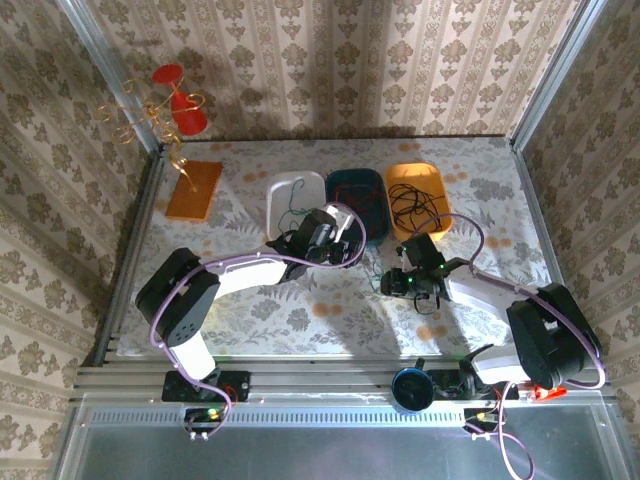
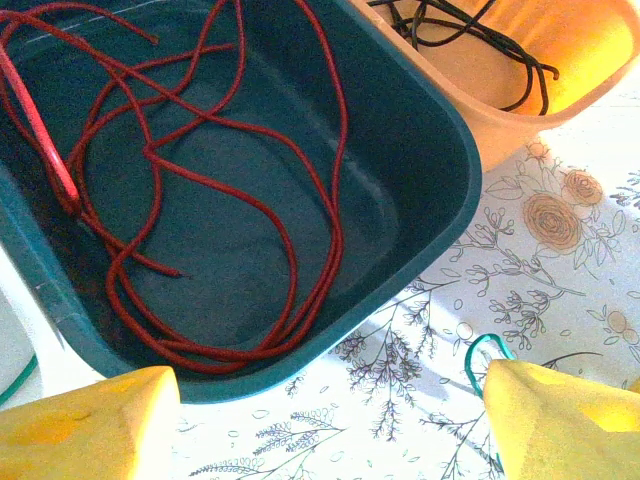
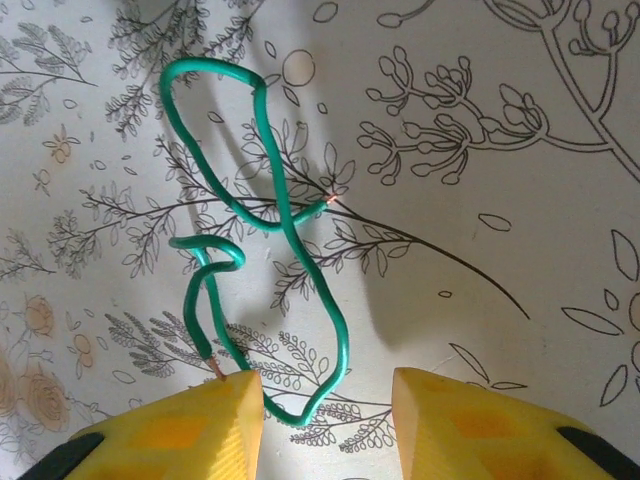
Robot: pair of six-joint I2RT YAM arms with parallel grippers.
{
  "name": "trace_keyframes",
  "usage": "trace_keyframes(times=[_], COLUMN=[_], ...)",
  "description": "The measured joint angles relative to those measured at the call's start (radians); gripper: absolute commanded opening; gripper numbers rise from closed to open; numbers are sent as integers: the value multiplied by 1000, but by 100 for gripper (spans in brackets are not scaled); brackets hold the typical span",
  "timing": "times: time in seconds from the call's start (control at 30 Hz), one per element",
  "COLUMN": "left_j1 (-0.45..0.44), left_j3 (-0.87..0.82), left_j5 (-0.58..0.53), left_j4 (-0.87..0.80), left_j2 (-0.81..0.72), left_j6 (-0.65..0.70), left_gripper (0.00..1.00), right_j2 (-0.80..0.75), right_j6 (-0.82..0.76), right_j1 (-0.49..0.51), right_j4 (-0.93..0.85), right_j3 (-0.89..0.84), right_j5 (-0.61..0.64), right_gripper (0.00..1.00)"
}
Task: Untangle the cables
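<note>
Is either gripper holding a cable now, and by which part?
Nothing is held. The left gripper is open; the right gripper is open too, with the lower loop of the green cable between its fingers, unclamped.

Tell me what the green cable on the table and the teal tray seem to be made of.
The green cable: likely copper wire in smooth, slightly glossy plastic insulation; a bare coppery tip shows at a cut end, and it holds its bends. The teal tray: apparently moulded plastic, smooth satin finish, with rounded corners and a soft sheen.
</note>
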Motion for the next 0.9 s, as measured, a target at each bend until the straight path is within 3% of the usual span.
trace_keyframes(times=[0.4, 0.5, 0.7, 0.9], left_j1=[0, 0, 0, 0], left_j3=[0, 0, 0, -1], left_j5=[0, -4, -6, 45], left_j4=[0, 0, 1, 18], left_j2=[0, 0, 0, -3], left_j6=[0, 0, 0, 10], left_gripper=[81, 81, 82, 83], right_j2=[90, 111, 140, 109], right_j6=[25, 34, 54, 17], right_j1=[65, 86, 125, 116], right_j4=[-112, -153, -218, -192], right_j3=[95, 124, 166, 142], right_j5=[134, 179, 283, 262], right_gripper=[33, 28, 7, 4])
